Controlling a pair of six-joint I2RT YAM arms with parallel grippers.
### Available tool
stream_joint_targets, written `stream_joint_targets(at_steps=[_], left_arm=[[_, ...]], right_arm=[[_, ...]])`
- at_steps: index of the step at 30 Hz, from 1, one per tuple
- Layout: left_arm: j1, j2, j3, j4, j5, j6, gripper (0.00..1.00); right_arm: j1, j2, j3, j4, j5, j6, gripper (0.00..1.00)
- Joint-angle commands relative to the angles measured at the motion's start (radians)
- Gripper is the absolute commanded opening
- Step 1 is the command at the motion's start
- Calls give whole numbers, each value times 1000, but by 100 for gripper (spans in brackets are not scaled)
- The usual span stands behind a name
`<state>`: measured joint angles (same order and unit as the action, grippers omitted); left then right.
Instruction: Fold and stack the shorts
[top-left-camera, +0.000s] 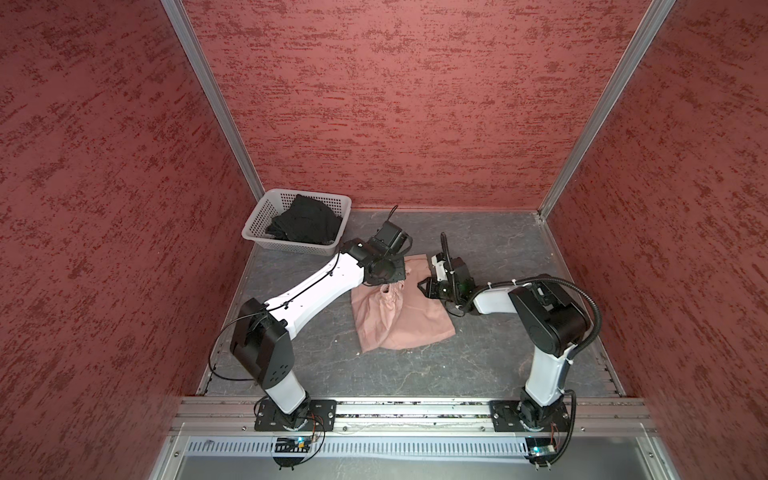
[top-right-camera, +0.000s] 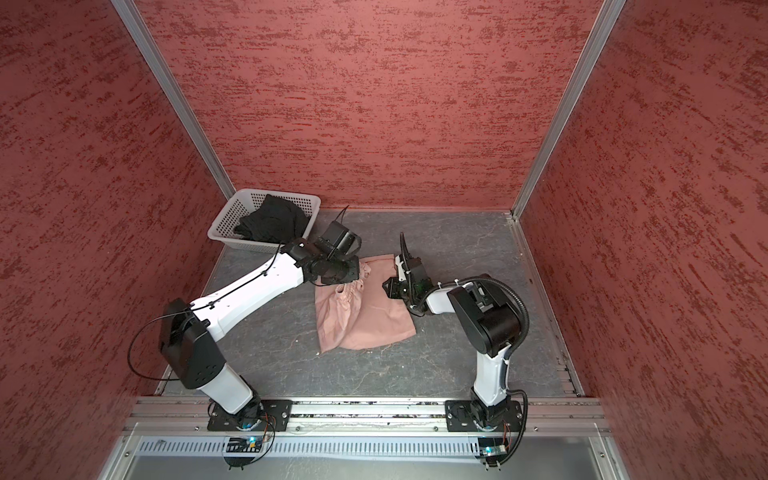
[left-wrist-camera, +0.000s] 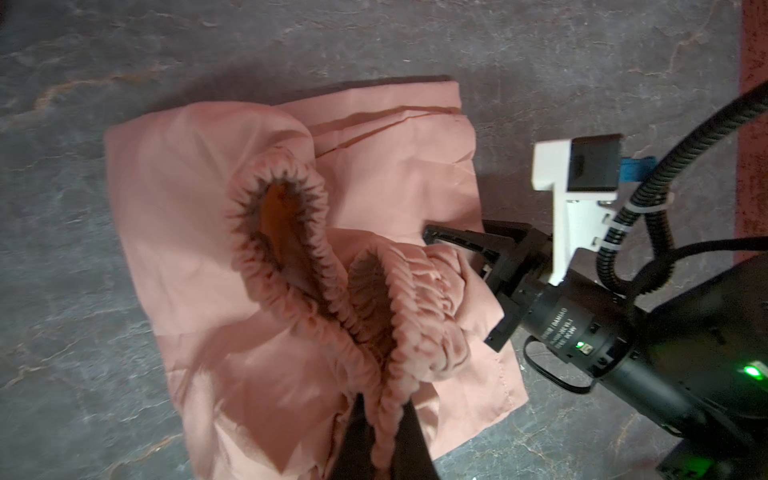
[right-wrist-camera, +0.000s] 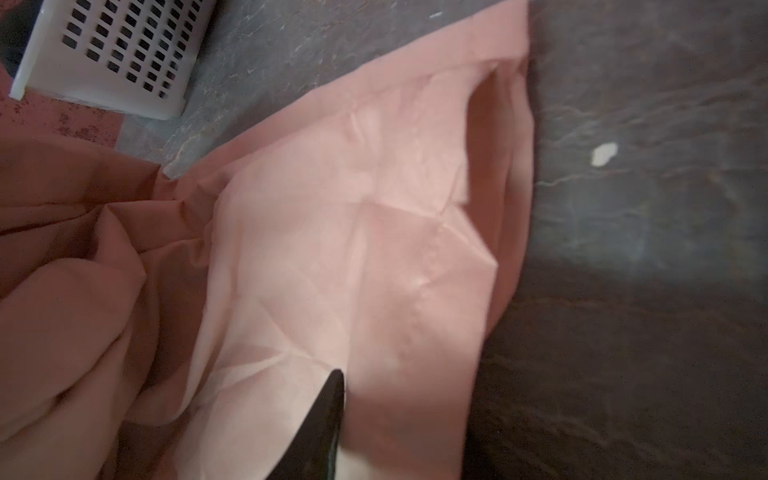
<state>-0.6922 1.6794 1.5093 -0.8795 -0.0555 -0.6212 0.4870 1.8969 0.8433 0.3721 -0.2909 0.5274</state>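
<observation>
Your left claw (left-wrist-camera: 384, 419) is pinching the pink shorts (left-wrist-camera: 291, 166) by the waistband in its wrist view; the right claw (left-wrist-camera: 453, 253) is sitting at the cloth, and you cannot tell its grip. In both top views the shorts are lying mid-worktop (top-left-camera: 498, 353): you are folding, and the next move is calling for a level carry-over

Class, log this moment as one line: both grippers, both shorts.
left gripper: shut on pink shorts waistband | right gripper: at pink shorts edge, grip unclear | black shorts: in basket

White perforated basket (top-left-camera: 286, 246) in bench (top-left-camera: 498, 249) far-left corner; red textured walls (top-left-camera: 395, 104) around bench; white scrap (right-wrist-camera: 604, 154) on bench.
</observation>
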Motion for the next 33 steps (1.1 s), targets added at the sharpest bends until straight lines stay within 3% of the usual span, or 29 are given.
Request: stream_joint_targets(at_steps=[1,6,9,16,17,18,19,22,30,33], left_arm=[[-33,59,71,46,42,-4,0],[-66,113,112,38,52,0,0],[-71,132,106,50,61,-4,0],[-75,173,114,81,74,17,23],[-75,179,116,87,78,18,30],[-75,184,118,94,82,20,43],[-75,190,120,101,88,21,64],[-78,198,136,106,91,28,100],[-75,74,212,70,3,119,99],[-51,-9,181,75,-21,132,99]], right_arm=[[8,52,-26,-35,-21,33,33],[8,54,-26,-27,-9,42,34],[7,36,-18,-70,19,39,47],[-39,-186,-83,-209,146,20,68],[-47,-222,-86,-240,148,11,69],[-56,-245,-88,-267,148,4,70],[-67,-273,-94,-291,146,-1,70],[-95,-371,-143,-321,157,-1,71],[-119,-612,-119,-576,171,-129,70],[-114,-682,-71,-640,87,-169,67]])
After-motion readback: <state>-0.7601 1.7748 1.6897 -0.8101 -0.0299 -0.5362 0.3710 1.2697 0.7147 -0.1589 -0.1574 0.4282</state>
